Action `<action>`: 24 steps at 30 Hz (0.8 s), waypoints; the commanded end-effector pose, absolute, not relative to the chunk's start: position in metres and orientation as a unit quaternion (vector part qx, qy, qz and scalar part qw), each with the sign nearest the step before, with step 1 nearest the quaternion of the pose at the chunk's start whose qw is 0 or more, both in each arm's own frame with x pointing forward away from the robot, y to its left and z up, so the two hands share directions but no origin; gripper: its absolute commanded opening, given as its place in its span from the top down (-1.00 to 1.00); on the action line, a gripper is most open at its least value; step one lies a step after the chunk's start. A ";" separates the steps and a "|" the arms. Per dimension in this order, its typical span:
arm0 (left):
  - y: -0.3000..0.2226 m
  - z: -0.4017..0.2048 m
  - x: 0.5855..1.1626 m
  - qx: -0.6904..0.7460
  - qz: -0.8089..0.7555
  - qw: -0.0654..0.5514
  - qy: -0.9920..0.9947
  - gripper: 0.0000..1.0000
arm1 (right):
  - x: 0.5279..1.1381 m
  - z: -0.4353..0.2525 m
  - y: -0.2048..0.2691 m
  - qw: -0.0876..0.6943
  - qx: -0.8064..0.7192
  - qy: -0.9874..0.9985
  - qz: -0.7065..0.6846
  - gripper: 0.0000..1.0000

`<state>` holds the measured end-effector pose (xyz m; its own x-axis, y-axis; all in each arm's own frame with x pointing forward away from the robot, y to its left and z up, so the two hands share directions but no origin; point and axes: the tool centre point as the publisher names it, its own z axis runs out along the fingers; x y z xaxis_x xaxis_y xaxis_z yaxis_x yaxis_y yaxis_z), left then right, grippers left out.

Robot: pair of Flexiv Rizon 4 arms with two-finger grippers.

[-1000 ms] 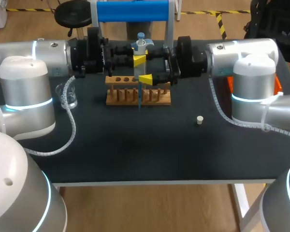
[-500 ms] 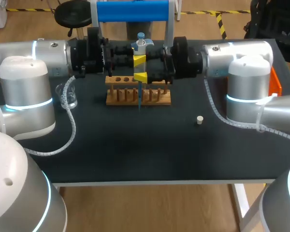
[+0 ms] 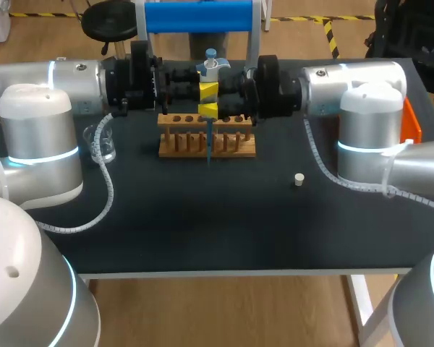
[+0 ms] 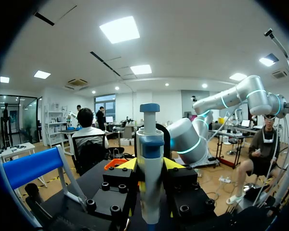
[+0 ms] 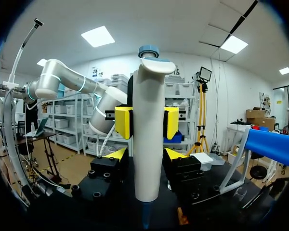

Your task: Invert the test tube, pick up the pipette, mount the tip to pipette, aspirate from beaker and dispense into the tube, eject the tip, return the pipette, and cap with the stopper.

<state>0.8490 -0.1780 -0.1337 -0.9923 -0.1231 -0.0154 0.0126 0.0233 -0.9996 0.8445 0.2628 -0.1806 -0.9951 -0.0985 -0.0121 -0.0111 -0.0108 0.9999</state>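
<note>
The white pipette (image 3: 211, 66) with a blue plunger stands upright above the wooden tube rack (image 3: 207, 143). Its blue tip (image 3: 209, 144) hangs in front of the rack. My left gripper (image 3: 208, 90) comes in from the left and is shut on the pipette body (image 4: 150, 159). My right gripper (image 3: 207, 110) comes in from the right, just below the left one. In the right wrist view its fingers (image 5: 119, 154) stand close on both sides of the pipette (image 5: 148, 130), with thin gaps showing. The white stopper (image 3: 299, 179) lies on the mat at the right.
A glass beaker (image 3: 101, 144) stands left of the rack, close to my left arm. An orange object (image 3: 414, 129) sits at the table's right edge behind my right arm. A blue-barred stand (image 3: 199, 16) rises at the back.
My right gripper has slid left up to the pipette and its fingers have narrowed around it. The left gripper and pipette have stayed put.
</note>
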 end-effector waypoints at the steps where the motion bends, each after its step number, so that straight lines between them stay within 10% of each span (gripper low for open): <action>1: -0.179 -0.134 0.848 -0.040 -0.698 0.050 0.713 1.00 | 0.844 -0.181 0.262 0.031 0.040 -0.702 -0.711 0.25; 5: -0.179 -0.134 0.848 -0.040 -0.698 0.050 0.713 1.00 | 0.843 -0.180 0.262 0.032 0.041 -0.701 -0.711 1.00; 15: -0.179 -0.134 0.848 -0.040 -0.698 0.050 0.713 1.00 | 0.842 -0.179 0.262 0.035 0.046 -0.701 -0.711 1.00; 16: -0.179 -0.134 0.848 -0.040 -0.698 0.050 0.713 0.62 | 0.842 -0.179 0.262 0.035 0.046 -0.701 -0.711 1.00; 17: -0.179 -0.134 0.848 -0.040 -0.698 0.050 0.713 -1.00 | 0.842 -0.180 0.261 0.034 0.046 -0.701 -0.711 1.00; 24: -0.179 -0.134 0.848 -0.040 -0.698 0.050 0.713 -1.00 | 0.842 -0.177 0.251 0.033 0.050 -0.701 -0.711 1.00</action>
